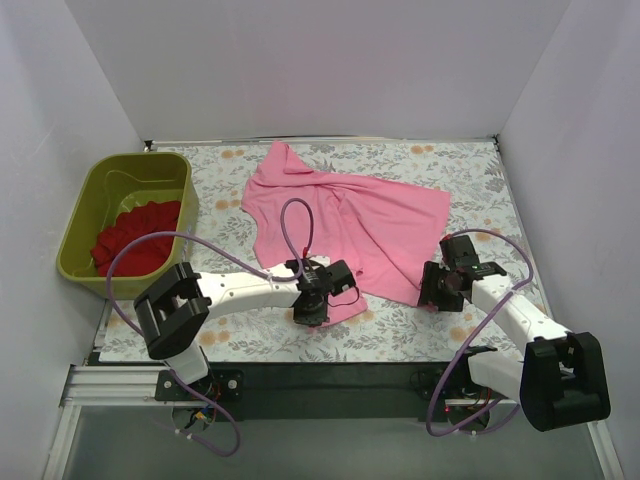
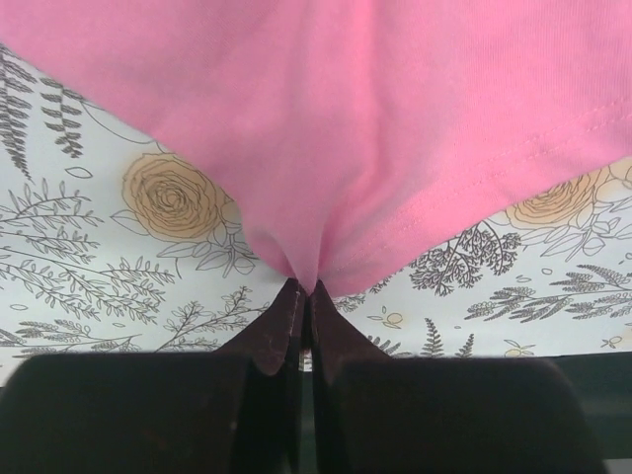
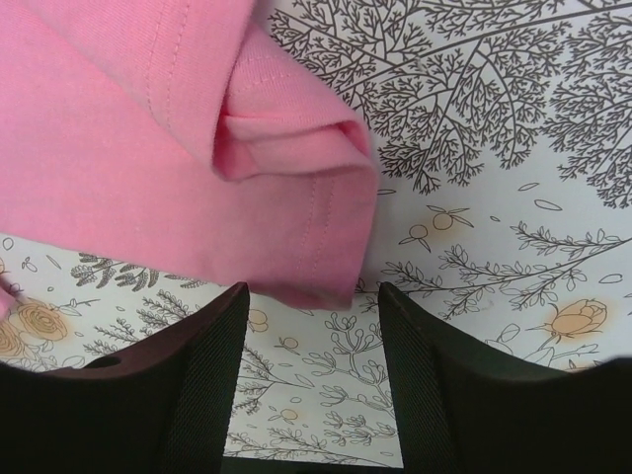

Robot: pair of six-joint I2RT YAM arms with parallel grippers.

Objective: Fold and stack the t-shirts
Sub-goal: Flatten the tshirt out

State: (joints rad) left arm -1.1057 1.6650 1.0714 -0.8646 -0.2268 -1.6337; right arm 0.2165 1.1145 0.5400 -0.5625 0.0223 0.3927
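At the far left we see the rectangular olive-green plastic tub [image 1: 75, 238] standing on the floral-printed table [image 1: 480, 180]. Inside it the deep red cotton t-shirt [image 1: 135, 235] lies crumpled on the tub's floor.

Moving right, the left gripper [image 2: 304, 296] reaches across the near middle of the table. Its two dark fingers are pressed together on the near hem of the bubblegum-pink cotton t-shirt [image 1: 350, 215]. In the left wrist view the fabric gathers into a pinched fold right at the fingertips. The stitched hem runs off to the right over the flower print.

The pink t-shirt itself lies spread and rumpled across the middle of the table, apart from the tub. One part trails toward the back edge, and a broad flap reaches to the right.

Further right, the right gripper [image 3: 313, 296] sits low beside the shirt's near right corner. Its fingers stand well apart. A folded, seamed edge of pink cloth lies just ahead of the gap between them, and neither finger grips it.
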